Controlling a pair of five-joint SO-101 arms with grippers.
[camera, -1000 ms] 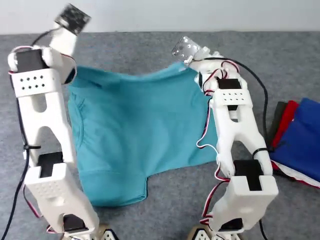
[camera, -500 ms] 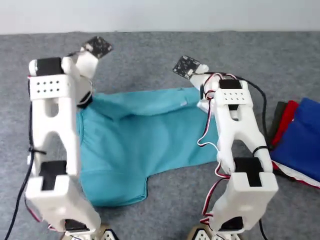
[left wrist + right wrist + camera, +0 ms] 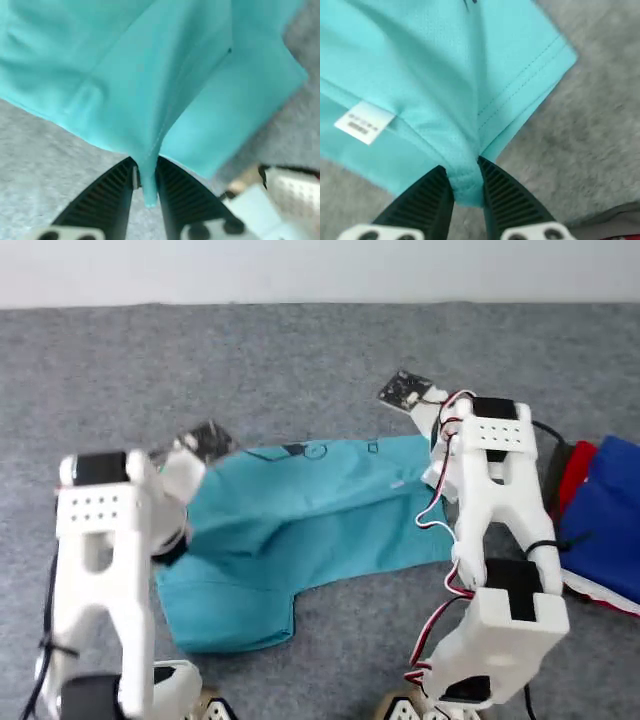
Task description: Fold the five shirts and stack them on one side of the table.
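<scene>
A teal shirt (image 3: 300, 520) lies on the grey table, its far half folded over toward the near side. My left gripper (image 3: 145, 177) is shut on a pinch of the teal shirt (image 3: 150, 90), at the shirt's left edge in the high view (image 3: 185, 510). My right gripper (image 3: 465, 182) is shut on the teal shirt (image 3: 445, 100) at a hemmed edge, close to a white label (image 3: 364, 122); in the high view it sits at the shirt's right edge (image 3: 432, 462).
A pile of folded shirts (image 3: 600, 530), blue on top with red and dark ones beneath, lies at the table's right edge close to the right arm (image 3: 495, 530). Bare grey table (image 3: 300, 360) stretches beyond the teal shirt.
Both grippers have pulled the shirt's far edge toward the near side, folding it over the lower half. The left arm swung in and down; the right gripper moved down and toward the near side.
</scene>
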